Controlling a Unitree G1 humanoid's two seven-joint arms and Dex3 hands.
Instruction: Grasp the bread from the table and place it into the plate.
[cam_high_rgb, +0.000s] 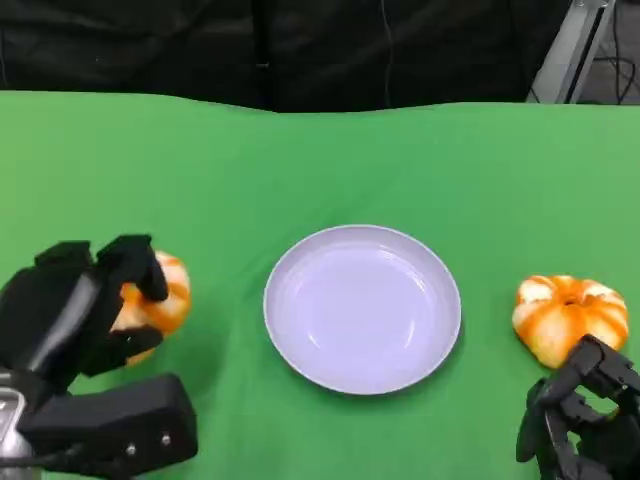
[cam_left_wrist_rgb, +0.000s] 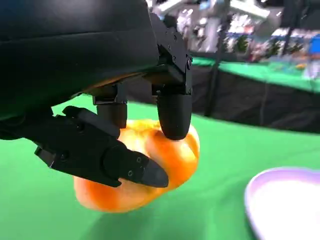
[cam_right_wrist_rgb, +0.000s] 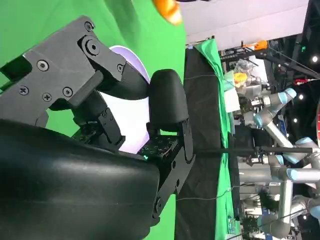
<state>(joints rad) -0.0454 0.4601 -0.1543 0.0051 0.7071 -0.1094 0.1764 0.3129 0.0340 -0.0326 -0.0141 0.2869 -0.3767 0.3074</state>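
Note:
An orange-and-white pumpkin-shaped bread (cam_high_rgb: 160, 300) lies left of the plate, and my left hand (cam_high_rgb: 75, 315) grips it from the near side. In the left wrist view my fingers (cam_left_wrist_rgb: 174, 112) press on top of the bread (cam_left_wrist_rgb: 165, 160) while the thumb (cam_left_wrist_rgb: 107, 157) wraps its side. The round lavender plate (cam_high_rgb: 300, 345) sits empty at the table's middle, and its rim (cam_left_wrist_rgb: 260, 190) lies to the right of the held bread. My right hand (cam_high_rgb: 580, 425) hovers low at the near right, fingers loosely bent and holding nothing.
A second orange-and-white bread (cam_high_rgb: 570, 312) lies right of the plate, just beyond my right hand, and the bread (cam_right_wrist_rgb: 167, 11) in the right wrist view is the one my left hand holds. Green cloth (cam_high_rgb: 320, 160) covers the table. Black curtain stands behind the far edge.

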